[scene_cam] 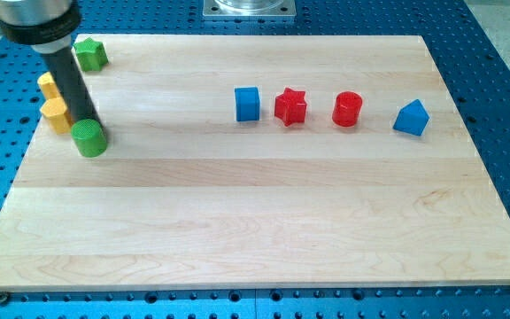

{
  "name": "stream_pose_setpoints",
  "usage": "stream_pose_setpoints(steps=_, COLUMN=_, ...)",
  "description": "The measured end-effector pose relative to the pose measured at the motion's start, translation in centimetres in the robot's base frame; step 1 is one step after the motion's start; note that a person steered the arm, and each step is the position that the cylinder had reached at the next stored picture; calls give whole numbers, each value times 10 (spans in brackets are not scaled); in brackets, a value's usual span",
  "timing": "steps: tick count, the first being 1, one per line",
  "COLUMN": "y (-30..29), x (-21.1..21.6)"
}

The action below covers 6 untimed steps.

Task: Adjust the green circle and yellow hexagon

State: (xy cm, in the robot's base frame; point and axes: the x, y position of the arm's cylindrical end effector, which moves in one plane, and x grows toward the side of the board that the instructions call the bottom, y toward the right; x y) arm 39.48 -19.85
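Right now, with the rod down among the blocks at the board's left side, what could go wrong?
1. My tip sits right behind the green circle and beside the yellow hexagon; a push could shove both at once.
2. These blocks lie near the wooden board's left edge, so a leftward push might slide the hexagon or the second yellow block off.
3. The rod hides part of the yellow blocks, so contact is hard to judge.

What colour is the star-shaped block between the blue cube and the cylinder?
Red: the star matches the cylinder beside it, clearest in the camera view.
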Motion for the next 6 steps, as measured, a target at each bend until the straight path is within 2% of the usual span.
stream_pose_setpoints(steps=1, y=48, x=3)
stream_pose_setpoints(steps=2, y=11, x=33)
stream_pose_setpoints(steps=3, y=-40, x=37)
stream_pose_setpoints(steps=4, y=-7, x=39)
stream_pose_setpoints(steps=5, y=3, x=13)
stream_pose_setpoints(steps=6, y=-22, x=5)
